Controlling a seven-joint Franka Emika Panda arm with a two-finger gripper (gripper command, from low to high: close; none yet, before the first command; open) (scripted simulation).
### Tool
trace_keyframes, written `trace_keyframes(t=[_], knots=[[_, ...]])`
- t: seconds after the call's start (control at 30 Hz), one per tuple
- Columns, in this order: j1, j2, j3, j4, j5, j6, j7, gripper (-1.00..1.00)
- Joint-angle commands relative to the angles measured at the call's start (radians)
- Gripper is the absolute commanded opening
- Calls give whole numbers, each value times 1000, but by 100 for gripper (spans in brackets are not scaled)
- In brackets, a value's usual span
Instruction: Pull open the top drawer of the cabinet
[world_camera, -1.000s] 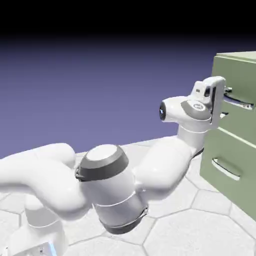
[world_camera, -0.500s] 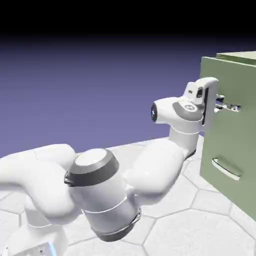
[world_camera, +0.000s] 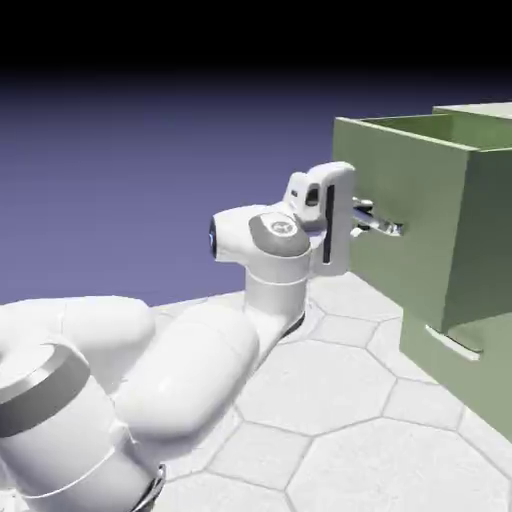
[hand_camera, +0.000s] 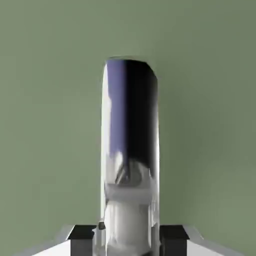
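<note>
The sage-green cabinet (world_camera: 490, 400) stands at the exterior view's right. Its top drawer (world_camera: 420, 215) juts far out to the left, its open box visible from above. My gripper (world_camera: 378, 226) is shut on the drawer's shiny silver bar handle (world_camera: 388, 228). In the hand view the handle (hand_camera: 130, 145) runs up the middle as a bright bar against the green drawer front (hand_camera: 50, 125), with my gripper (hand_camera: 129, 240) closed on it between dark fingertips (hand_camera: 82, 235).
The lower drawer's pale curved handle (world_camera: 452, 343) shows under the pulled-out drawer, its front flush with the cabinet. The arm's big white links (world_camera: 120, 390) fill the lower left. The hexagon-tiled floor (world_camera: 340, 420) lies below.
My gripper closed on the top drawer's handle and drew back to the left. The drawer slid out with it, from nearly flush to far out of the cabinet.
</note>
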Motion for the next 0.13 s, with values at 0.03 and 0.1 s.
trace_keyframes(t=[0.03,0.1], knots=[[0,0,0,0,-3,0,2,100],[-72,-21,25,-58,29,15,-9,100]])
